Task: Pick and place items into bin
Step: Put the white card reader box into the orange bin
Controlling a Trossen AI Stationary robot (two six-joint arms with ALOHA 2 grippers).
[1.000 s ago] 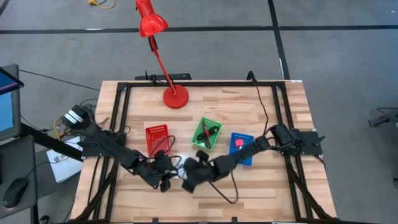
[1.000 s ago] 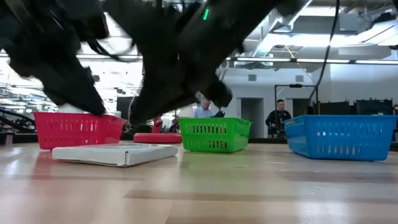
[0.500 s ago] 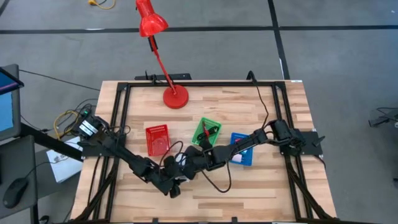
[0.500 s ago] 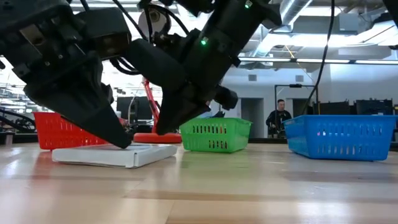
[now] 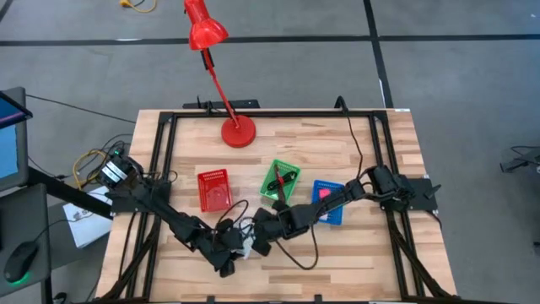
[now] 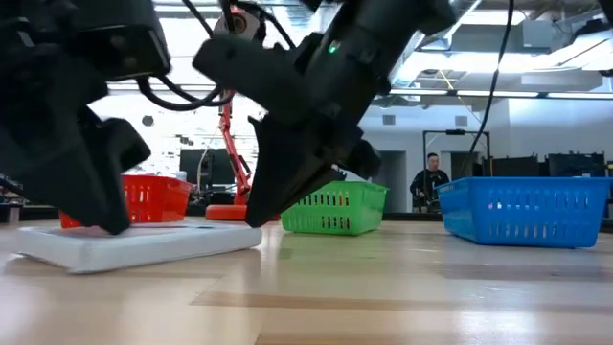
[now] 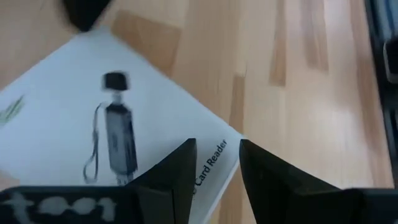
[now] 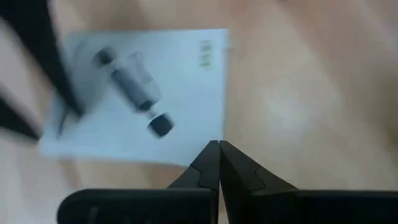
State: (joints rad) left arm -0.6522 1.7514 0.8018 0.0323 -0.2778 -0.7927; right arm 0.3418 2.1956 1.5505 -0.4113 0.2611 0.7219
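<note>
A white card with a black card-reader picture [image 7: 93,124] lies flat on the wood near the table's near edge [image 5: 245,246], between both grippers. My left gripper [image 7: 216,152] is open over one corner of the card [image 6: 134,246]. My right gripper [image 8: 219,147] is shut, with its tips at the card's opposite edge [image 8: 143,93]. The black-and-red stick [image 5: 281,181] lies in the green bin. A pink block [image 5: 325,195] sits in the blue bin. Other items are in view: a black one in the green bin and a white one in the blue bin. My left gripper comes down from above onto the card's top beside its corner [image 7: 227,149]; one open finger [image 7: 183,165] stands over the card and the other [image 7: 261,174] at the corner. The card stays flat on the table. My right gripper's shut tips stand at the card's edge [image 8: 208,146]; touching or not, I cannot tell.
Red bin [image 5: 213,190], green bin [image 5: 268,190] and blue bin [image 5: 334,215] stand in a row beyond the card. The red lamp's base [image 5: 239,133] is near the far edge. A dark cable [image 5: 305,253] loops beside the right arm. People show in the room behind [image 6: 428,182].
The card has slid toward the table's near edge and turned a little, staying flat. My left gripper has moved with it toward the near edge. My right gripper swung toward the far side, then came back down to the card's edge.
</note>
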